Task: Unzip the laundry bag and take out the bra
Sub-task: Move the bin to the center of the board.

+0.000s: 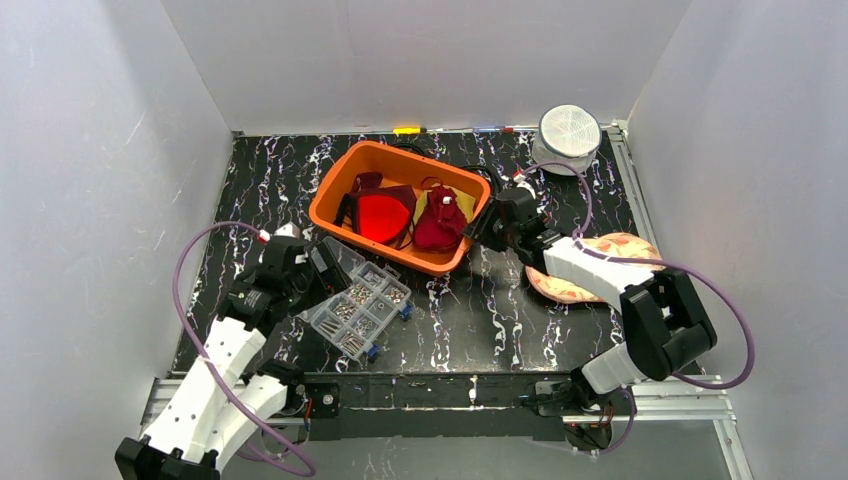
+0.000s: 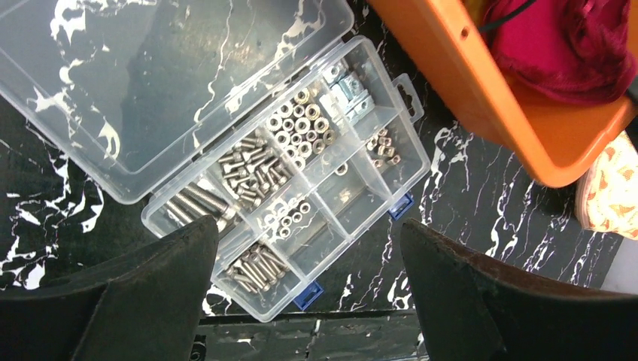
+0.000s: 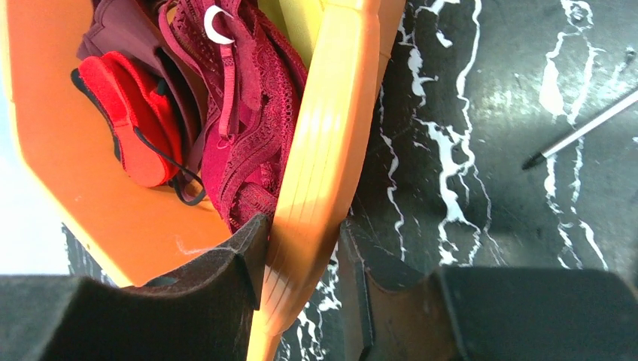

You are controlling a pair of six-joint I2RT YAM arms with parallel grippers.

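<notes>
A round white mesh laundry bag (image 1: 568, 135) stands at the back right corner, with no gripper near it. An orange bin (image 1: 345, 175) holds a red bra (image 1: 383, 215) and a maroon lace bra (image 1: 440, 222). In the right wrist view the maroon bra (image 3: 241, 128) lies against the bin's wall (image 3: 323, 150). My right gripper (image 1: 482, 226) (image 3: 302, 229) straddles that wall at the bin's right end, one finger inside and one outside, closed on it. My left gripper (image 1: 325, 262) (image 2: 308, 226) hangs wide open over a clear screw box, holding nothing.
The open clear box of screws and nuts (image 1: 360, 300) (image 2: 301, 173) lies in front of the bin on the left. A peach patterned cloth (image 1: 565, 288) (image 2: 613, 188) lies under the right arm. A thin pen (image 3: 579, 128) rests on the black marbled tabletop (image 1: 480, 320).
</notes>
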